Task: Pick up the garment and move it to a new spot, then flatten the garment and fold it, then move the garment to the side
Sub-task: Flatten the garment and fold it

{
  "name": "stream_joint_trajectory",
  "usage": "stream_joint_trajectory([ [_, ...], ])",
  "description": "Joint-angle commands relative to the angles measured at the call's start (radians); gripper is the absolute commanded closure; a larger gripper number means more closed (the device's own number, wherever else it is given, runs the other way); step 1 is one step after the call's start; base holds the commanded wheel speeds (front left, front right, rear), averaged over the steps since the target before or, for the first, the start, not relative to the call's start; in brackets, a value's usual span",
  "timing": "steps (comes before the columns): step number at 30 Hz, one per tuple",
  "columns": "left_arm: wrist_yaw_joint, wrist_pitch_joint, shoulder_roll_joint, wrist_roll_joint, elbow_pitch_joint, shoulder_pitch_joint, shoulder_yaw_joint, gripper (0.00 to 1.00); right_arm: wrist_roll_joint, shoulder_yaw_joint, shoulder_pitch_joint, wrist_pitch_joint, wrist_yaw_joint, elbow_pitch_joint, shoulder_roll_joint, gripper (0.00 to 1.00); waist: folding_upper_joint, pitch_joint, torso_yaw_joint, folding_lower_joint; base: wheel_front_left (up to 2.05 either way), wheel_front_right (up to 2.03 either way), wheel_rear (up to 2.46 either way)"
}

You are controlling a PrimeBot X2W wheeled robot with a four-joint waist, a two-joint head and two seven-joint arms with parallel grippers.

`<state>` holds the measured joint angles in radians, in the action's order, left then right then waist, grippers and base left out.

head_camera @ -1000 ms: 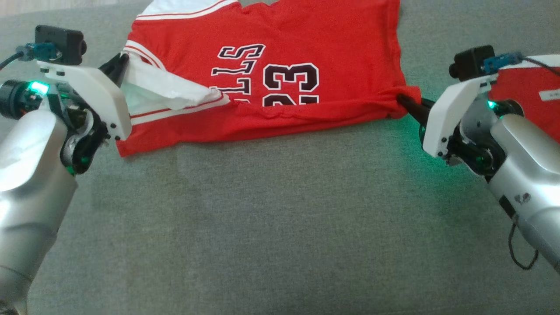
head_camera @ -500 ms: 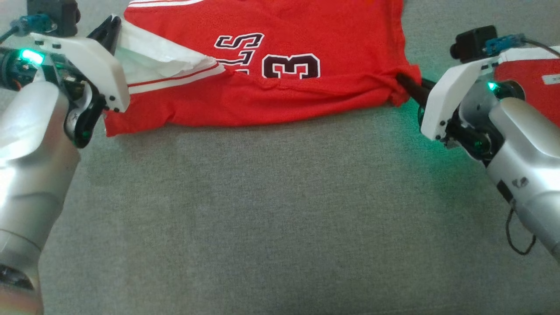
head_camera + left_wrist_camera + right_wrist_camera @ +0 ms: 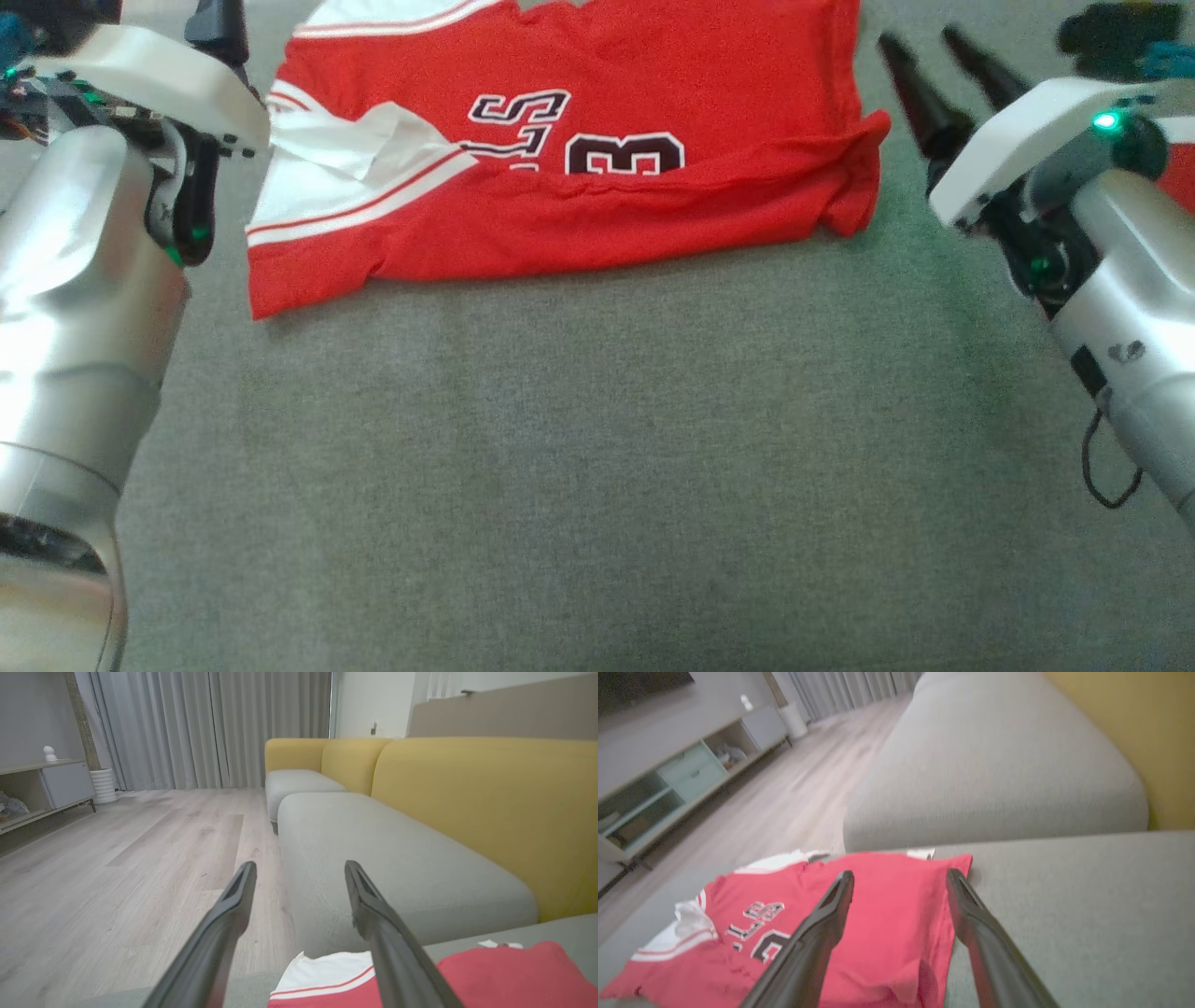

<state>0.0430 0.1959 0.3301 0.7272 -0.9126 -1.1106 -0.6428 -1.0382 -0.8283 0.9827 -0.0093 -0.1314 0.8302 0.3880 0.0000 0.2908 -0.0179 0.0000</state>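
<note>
The garment (image 3: 579,187), a red jersey with white, red-striped trim, lies on the grey seat cushion (image 3: 597,485) with its near part doubled over itself. The fold covers the lower half of the black, white-edged print. What can be read is an "S" and, beside it, the top of a "3"; the other characters are too cut off to tell. The left gripper (image 3: 299,865) has its fingers spread wide with nothing between them. In the left wrist view, a white-trimmed corner of the jersey lies below the fingertips, towards the right-hand finger. That view also takes in yellow backrests (image 3: 490,812), grey curtains (image 3: 210,728) and a pale wood floor (image 3: 140,858) beyond the fingers. The right gripper (image 3: 900,872) is equally wide open and empty, hanging above the jersey's edge. The right wrist view has the cloth under and to the left of both fingers, a small white tag (image 3: 920,853) just past the tips, and a low cabinet (image 3: 668,779) far off to the left.
</note>
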Motion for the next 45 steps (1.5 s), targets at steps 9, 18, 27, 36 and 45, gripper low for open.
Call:
stream_joint_trajectory([
  [9, -0.075, 0.065, 0.027, -0.027, 0.262, 0.139, 0.156, 0.00, 0.175, 0.209, 0.002, -0.251, 0.001, -0.015, -0.055, 0.00, 0.0000, -0.108, 0.002, 0.0000, 0.00, 0.00, 0.00],
  [18, -0.169, 0.066, -0.037, -0.134, 0.573, 0.517, 0.297, 0.00, 0.657, 0.746, -0.397, -0.252, 0.001, -0.330, -0.276, 0.00, 0.0000, -0.193, 0.041, 0.0000, 0.00, 0.00, 0.00],
  [27, -0.181, 0.066, -0.128, -0.202, 0.629, 0.830, 0.384, 0.00, 0.735, 0.821, -0.727, -0.252, 0.001, -0.498, -0.337, 0.00, 0.0000, -0.228, 0.054, 0.0000, 0.00, 0.00, 0.00],
  [36, -0.152, 0.064, -0.132, -0.246, 0.545, 0.768, 0.427, 0.00, 0.710, 0.772, -0.723, -0.252, 0.001, -0.566, -0.338, 0.00, 0.0000, -0.131, 0.023, 0.0000, 0.00, 0.00, 0.00],
  [45, -0.121, -0.083, -0.095, -0.238, 0.321, 0.618, 0.402, 0.00, 0.696, 0.729, -0.700, -0.252, 0.001, -0.595, -0.338, 0.00, 0.0000, -0.057, -0.021, 0.0000, 0.00, 0.00, 0.00],
])
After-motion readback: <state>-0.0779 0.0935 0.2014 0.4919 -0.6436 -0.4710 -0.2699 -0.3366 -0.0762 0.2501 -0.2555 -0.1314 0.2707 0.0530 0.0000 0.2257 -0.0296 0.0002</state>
